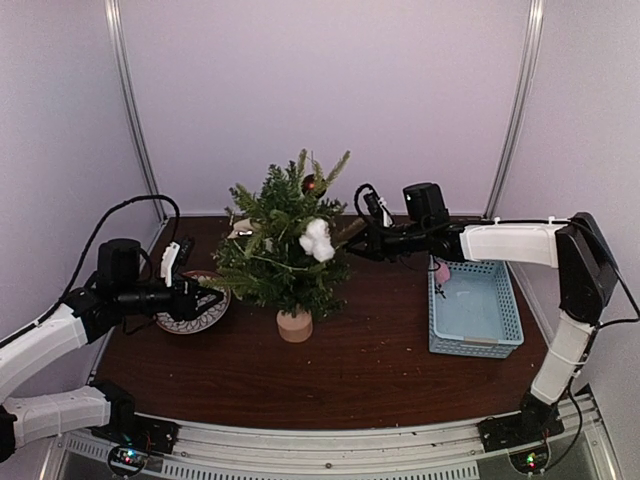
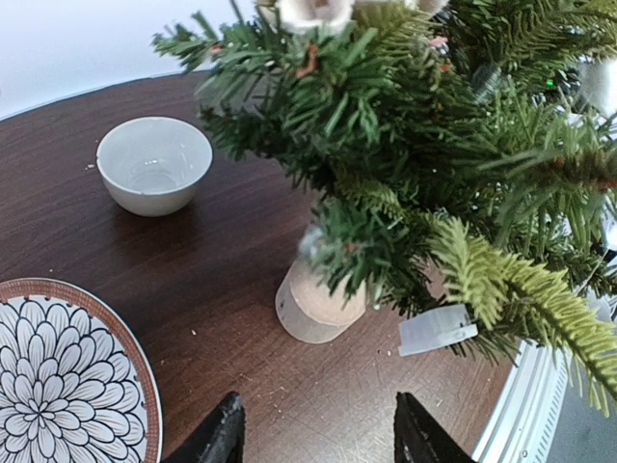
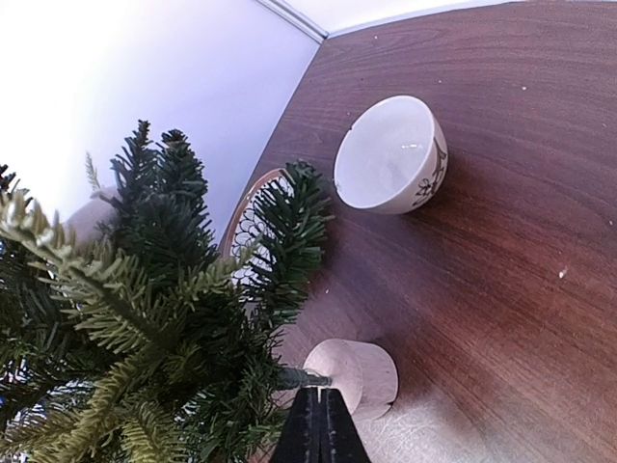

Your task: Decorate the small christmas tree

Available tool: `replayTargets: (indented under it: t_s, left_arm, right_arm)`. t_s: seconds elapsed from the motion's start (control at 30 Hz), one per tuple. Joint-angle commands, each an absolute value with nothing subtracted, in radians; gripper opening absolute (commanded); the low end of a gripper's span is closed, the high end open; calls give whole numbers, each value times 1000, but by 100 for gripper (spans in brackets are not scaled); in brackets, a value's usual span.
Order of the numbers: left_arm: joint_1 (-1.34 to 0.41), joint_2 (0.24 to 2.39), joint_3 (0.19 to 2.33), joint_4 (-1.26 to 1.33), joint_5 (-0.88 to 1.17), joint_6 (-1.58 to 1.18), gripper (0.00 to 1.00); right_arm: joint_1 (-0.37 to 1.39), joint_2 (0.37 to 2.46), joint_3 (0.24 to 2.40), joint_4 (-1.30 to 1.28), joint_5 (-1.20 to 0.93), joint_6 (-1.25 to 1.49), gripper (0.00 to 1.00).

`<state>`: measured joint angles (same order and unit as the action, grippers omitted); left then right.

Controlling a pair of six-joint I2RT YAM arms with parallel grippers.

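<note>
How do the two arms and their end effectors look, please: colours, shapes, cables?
The left arm and right arm have white rounded links and black joints. A black cable loops over each. The left end effector and right end effector are black and tapered.

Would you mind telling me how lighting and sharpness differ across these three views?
Top external: soft, even light, the small christmas tree dark against the pale wall. Left wrist: the table edge bows from lens distortion; the white bowl is sharp. Right wrist: the wall at upper left is blown out white, and the nearest branches look soft.
</note>
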<state>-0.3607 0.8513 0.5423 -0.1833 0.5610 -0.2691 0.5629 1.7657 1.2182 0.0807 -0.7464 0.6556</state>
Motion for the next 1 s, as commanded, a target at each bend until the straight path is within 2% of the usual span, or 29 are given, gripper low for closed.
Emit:
replayTargets:
  t_s: [0.0,0.47,0.57,0.8,0.97]
  left_arm:
    - [-354,836,534,-143,591,-223,53]
    - [-354,830,545,-194,618,-178,53]
    - [-354,812,544,-208,607,-178,53]
    - [-354,784,538,-227,589,-186,53]
    - [-354,777,538,-235,584,-187,54]
  right_arm:
    - [552,1806,1291,74,-789,619,0]
    - [546,1840,1406,-42,-685,538,2]
    - [546,1832,1415,-50,-688,534,8]
    - [546,1779,1401,-93,-663,522,41]
    - [538,1727,1372,-144,-622,504,54]
